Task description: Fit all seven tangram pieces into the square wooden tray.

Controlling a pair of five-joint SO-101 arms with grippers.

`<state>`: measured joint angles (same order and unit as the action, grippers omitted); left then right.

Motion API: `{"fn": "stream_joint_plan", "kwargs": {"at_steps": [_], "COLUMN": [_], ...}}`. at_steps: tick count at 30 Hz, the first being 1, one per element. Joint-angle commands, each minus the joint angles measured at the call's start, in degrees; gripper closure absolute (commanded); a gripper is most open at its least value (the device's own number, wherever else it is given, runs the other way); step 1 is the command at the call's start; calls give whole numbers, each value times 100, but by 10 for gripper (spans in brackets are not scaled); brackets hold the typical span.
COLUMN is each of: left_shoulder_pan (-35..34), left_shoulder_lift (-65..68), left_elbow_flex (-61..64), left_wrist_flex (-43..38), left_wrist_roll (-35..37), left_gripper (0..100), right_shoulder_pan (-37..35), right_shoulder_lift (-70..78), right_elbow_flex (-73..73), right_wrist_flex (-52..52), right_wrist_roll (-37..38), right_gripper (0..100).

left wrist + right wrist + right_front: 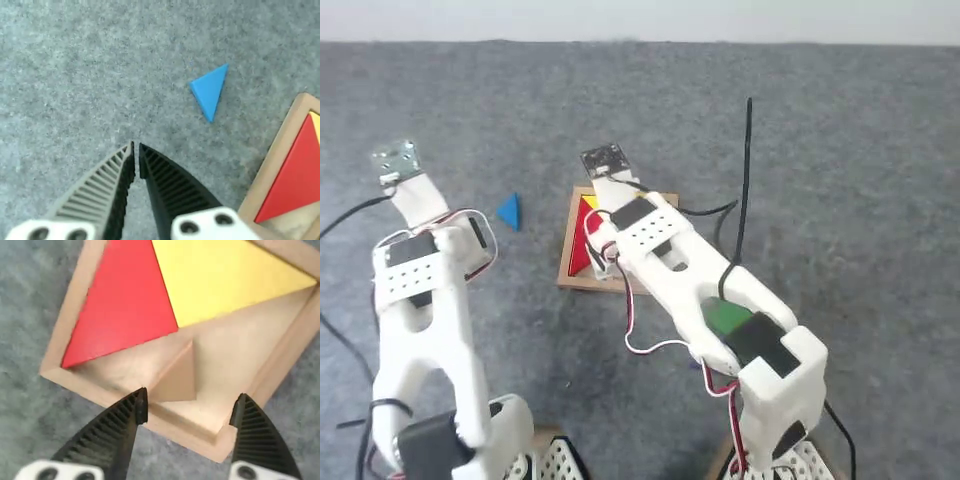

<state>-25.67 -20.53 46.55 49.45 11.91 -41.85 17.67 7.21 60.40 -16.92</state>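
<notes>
Grey felt (pixel 840 150): tray (pixel 75 295) holds red triangle (pixel 125 305), yellow triangle (pixel 220 275), tan triangle (pixel 177 380); blue triangle (pixel 210 90) loose at its nine o'clock; right claw (pixel 192 400) wide, left claw (pixel 136 147) closed, both empty

Left pincer (pixel 136 150) closed over grey carpet (pixel 75 75); blue triangle (pixel 210 91) near wooden tray (pixel 280 160).

The square wooden tray (pixel 70 315) lies flat on the grey carpet (pixel 75 60). Inside it, a large red triangle (pixel 122 305) and a large yellow triangle (pixel 220 280) lie flat, edge to edge. A small wood-coloured triangle (pixel 180 380) rests on the bare floor beside them, close to a rim. A small blue triangle (pixel 209 90) lies on the carpet near the tray, apart from it.
</notes>
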Motion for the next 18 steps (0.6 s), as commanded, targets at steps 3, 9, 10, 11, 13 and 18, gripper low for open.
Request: {"fn": "stream_joint_plan", "kwargs": {"at_steps": [3, 9, 10, 11, 13, 18], "left_shoulder_pan": [-35, -35, -35, -35, -53, -53], "left_shoulder_lift": [-18, -18, -18, -18, -18, -18], "left_elbow_flex": [-40, -40, -40, -40, -40, -31], "left_wrist_flex": [-114, -105, -105, -105, -105, -105], "left_wrist_roll": [-70, -70, -70, -70, -70, -70], "left_gripper": [989, 989, 989, 989, 989, 988], "right_shoulder_pan": [-57, -57, -57, -48, -40, -31], "right_shoulder_lift": [-31, 259, 347, 444, 558, 646], "right_elbow_flex": [-378, -413, -413, -413, -413, -554], "right_wrist_flex": [-198, -374, -479, -558, -646, -611], "right_wrist_roll": [-633, -1073, -1073, -1073, -1064, -1055], "right_gripper": [724, 724, 724, 724, 724, 761]}}
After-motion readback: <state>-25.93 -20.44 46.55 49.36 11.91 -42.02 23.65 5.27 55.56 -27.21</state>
